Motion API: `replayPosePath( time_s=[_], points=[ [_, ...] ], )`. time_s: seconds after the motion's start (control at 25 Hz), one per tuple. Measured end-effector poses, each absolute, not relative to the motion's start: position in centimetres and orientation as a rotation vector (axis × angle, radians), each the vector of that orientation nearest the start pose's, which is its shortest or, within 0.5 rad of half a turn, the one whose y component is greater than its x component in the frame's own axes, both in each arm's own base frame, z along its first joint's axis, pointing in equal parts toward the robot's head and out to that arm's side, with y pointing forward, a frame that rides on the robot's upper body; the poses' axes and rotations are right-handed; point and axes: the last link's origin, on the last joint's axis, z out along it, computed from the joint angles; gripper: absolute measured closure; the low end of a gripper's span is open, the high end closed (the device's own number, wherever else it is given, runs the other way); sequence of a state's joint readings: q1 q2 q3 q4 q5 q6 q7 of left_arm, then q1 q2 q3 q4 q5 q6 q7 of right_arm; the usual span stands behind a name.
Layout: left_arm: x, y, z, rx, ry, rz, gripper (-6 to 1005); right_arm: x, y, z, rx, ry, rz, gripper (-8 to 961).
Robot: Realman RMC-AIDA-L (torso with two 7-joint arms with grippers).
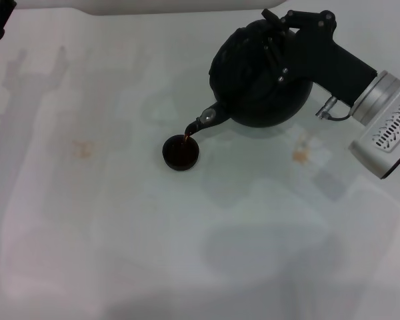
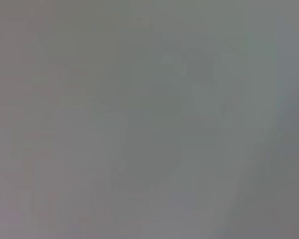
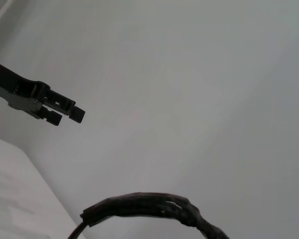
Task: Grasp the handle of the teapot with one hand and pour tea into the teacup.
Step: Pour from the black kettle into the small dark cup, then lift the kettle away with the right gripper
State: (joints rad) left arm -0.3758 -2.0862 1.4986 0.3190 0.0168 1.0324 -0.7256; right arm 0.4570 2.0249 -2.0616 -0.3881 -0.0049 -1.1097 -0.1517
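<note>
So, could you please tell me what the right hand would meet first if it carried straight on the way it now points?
Judging from the head view, the right hand, shut on the teapot, points toward the robot's left; beyond the pot the white table looks free, though depth is unclear.

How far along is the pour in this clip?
Done: the right tool has gripped the handle and tipped the teapot. In hand: a thin stream runs from the spout into the teacup, which holds dark tea. Left: righting the teapot and setting it down. The left tool hangs idle off to the robot's left.
</note>
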Motion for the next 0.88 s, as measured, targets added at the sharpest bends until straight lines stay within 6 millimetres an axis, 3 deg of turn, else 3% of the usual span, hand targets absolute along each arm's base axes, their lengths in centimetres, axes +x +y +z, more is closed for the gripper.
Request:
replayPosePath(
  time_s=[0.88],
  points=[
    [-32.31, 35.05, 1.17, -1.494, -0.891, -1.054, 123, 24.33, 33.90, -5.60, -2.062, -0.342, 0.560, 831]
  ],
)
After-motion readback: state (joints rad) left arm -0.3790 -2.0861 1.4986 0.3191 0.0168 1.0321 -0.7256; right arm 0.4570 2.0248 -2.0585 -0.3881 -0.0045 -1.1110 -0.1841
